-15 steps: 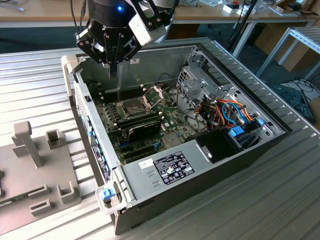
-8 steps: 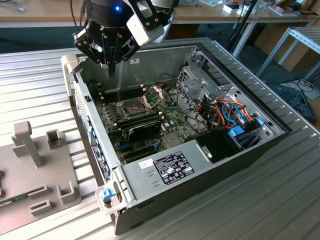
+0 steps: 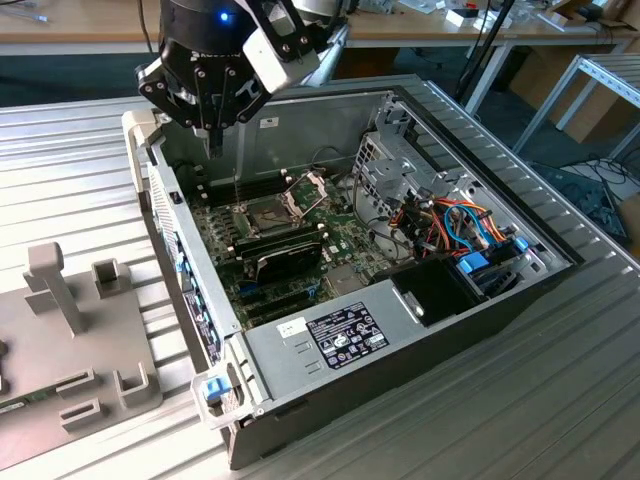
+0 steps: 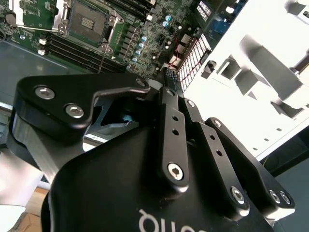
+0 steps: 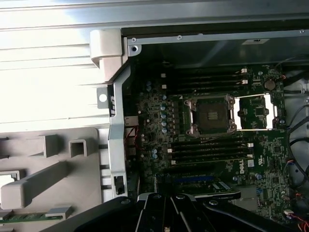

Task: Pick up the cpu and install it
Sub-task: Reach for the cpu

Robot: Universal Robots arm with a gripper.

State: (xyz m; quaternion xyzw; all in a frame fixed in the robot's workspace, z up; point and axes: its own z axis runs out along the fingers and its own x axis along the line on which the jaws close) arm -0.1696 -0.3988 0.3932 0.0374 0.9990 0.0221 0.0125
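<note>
Black fingers point(image 4: 168, 121) clenched, nothing visible between them; gripper point(image 3: 213, 132) poised above open case's inside. Beneath, on green board point(image 5: 270, 164), socket point(image 5: 212, 116) open and bare. Cpu not yet installed, whereabouts impossible to tell; pick-up and seating apparently both left.

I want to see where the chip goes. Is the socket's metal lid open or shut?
Open. The hinged frame lies flipped beside the socket, leaving its dark middle uncovered in the first wrist view.
</note>
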